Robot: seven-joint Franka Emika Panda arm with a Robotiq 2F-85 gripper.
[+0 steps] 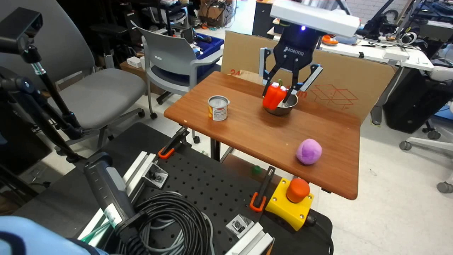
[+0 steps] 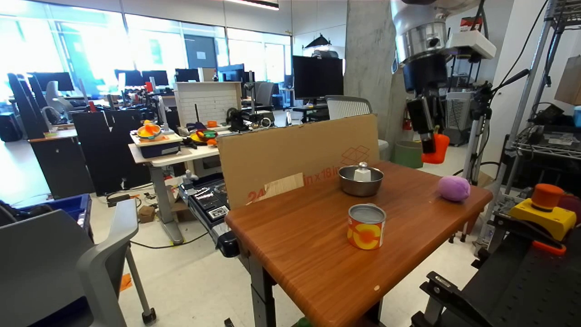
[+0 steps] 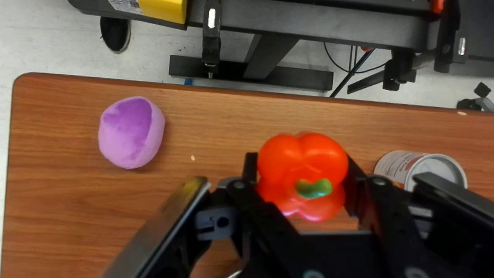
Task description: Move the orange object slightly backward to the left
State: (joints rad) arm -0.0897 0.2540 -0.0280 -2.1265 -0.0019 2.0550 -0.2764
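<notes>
The orange object is a red-orange toy pepper with a green stem (image 1: 274,95); it also shows in an exterior view (image 2: 436,149) and in the wrist view (image 3: 303,158). My gripper (image 1: 277,92) is shut on it, one finger on each side. The gripper also shows in an exterior view (image 2: 429,144) and in the wrist view (image 3: 302,173). The pepper hangs upright, stem toward the gripper, above the wooden table (image 1: 247,124) and apart from it. In an exterior view it overlaps the metal bowl (image 1: 280,111), but elsewhere the bowl (image 2: 361,187) stands apart from it.
A purple ball (image 1: 309,151) lies near one table end. An open can (image 1: 218,108) stands toward the other end. The bowl holds a white piece with a metal knob (image 2: 362,173). A cardboard panel (image 1: 329,81) stands along the table's far edge. A yellow button box (image 1: 290,205) is beside the table.
</notes>
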